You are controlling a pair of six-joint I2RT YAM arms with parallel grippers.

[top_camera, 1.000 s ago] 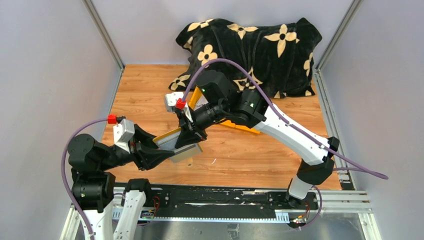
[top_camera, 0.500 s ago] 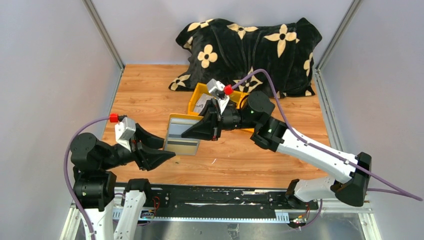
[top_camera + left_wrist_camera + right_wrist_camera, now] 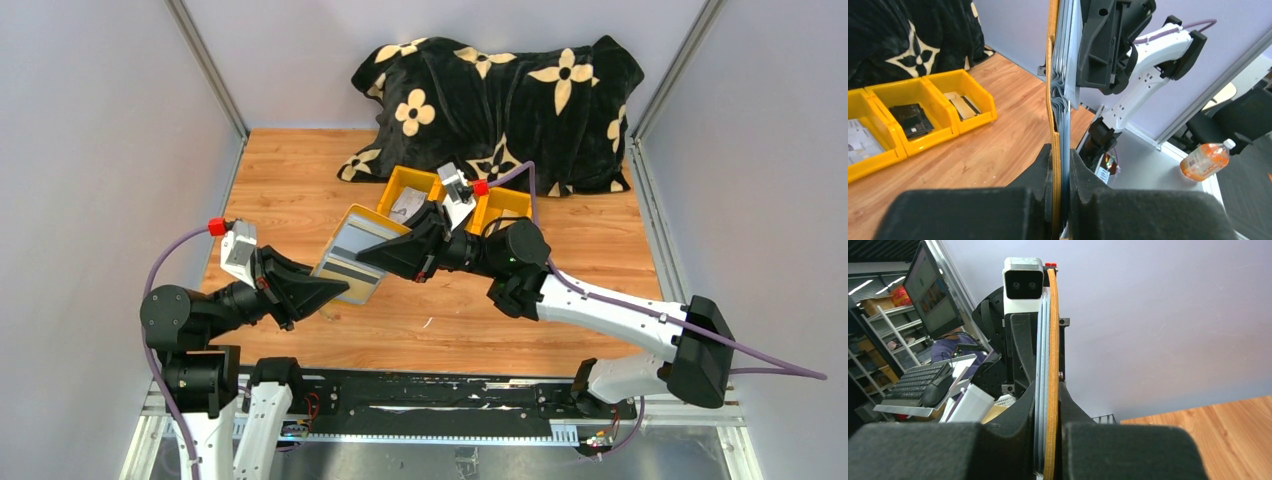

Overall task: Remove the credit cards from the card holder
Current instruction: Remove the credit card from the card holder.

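Observation:
The mustard-yellow card holder (image 3: 352,258) hangs open above the table, held between both arms. My left gripper (image 3: 333,287) is shut on its lower left edge. My right gripper (image 3: 372,256) is shut on its opposite edge. The left wrist view shows the card holder (image 3: 1052,100) edge-on, with my left gripper (image 3: 1060,156) clamped on the yellow leaf and the grey layers. In the right wrist view my right gripper (image 3: 1047,390) pinches the card holder (image 3: 1051,340) the same way. The credit cards (image 3: 349,264) sit in the grey sleeves; one pale face with a dark stripe shows.
A yellow three-compartment bin (image 3: 497,200) stands behind the arms on the wooden table (image 3: 290,170). It holds pale cards and a black pouch (image 3: 910,117). A black flowered blanket (image 3: 500,100) lies heaped at the back. Metal frame posts and grey walls close both sides.
Half a second ago my left gripper stood open and apart from the card holder; it has closed on its lower edge. The right arm has tilted the holder and carried it slightly back.

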